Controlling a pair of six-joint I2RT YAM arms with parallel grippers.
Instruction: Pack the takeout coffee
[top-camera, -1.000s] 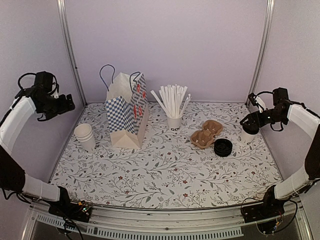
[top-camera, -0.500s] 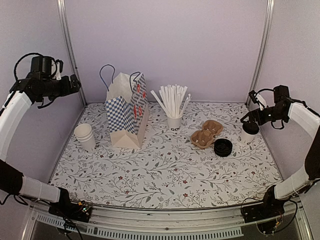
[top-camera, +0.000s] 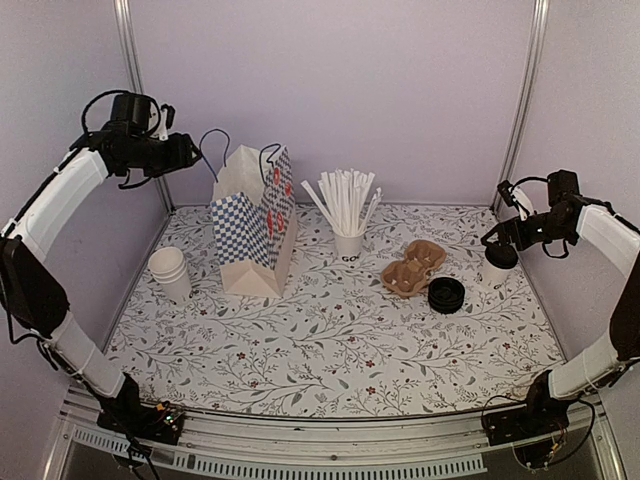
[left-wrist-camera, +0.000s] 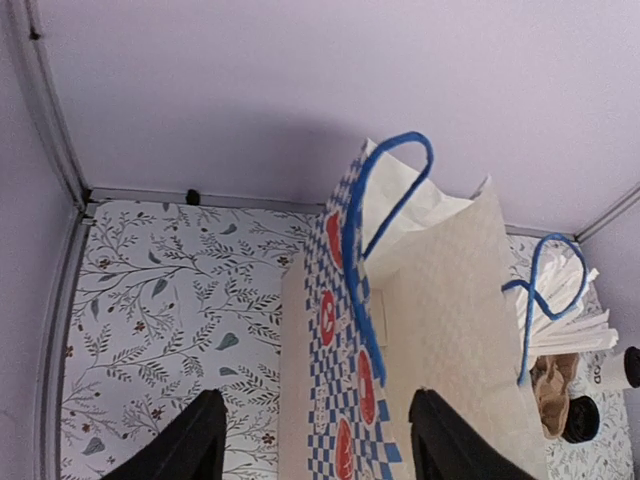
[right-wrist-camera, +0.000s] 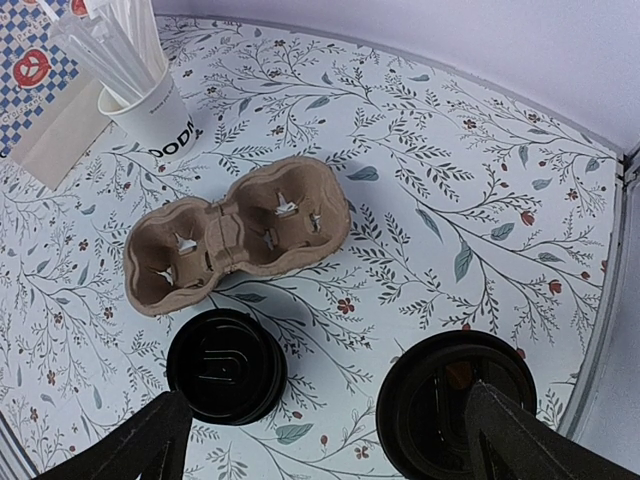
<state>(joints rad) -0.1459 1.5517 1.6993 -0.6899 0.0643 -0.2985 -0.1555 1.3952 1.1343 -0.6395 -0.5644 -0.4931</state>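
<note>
Over a floral-covered table (top-camera: 330, 350), a blue-checked paper bag (top-camera: 255, 230) stands upright with its mouth open. The left gripper (left-wrist-camera: 312, 400) hangs just left of the bag, jaws partly spread and holding nothing; a careless push from them could topple or crumple the light bag. Well apart from the bag, beyond the cardboard cup carrier (right-wrist-camera: 235, 235), the right gripper (right-wrist-camera: 328, 394) hovers with jaws wide and empty over the takeout coffee (right-wrist-camera: 455, 405). The coffee stands on the table at the edge farthest from the bag, black lid on. It sits toward one side of those jaws rather than centred, so closing from here would likely clip the rim and tip it, or pop the lid. A loose black lid (right-wrist-camera: 226, 365), just on the bag side of the coffee, could be grabbed by mistake.
</note>
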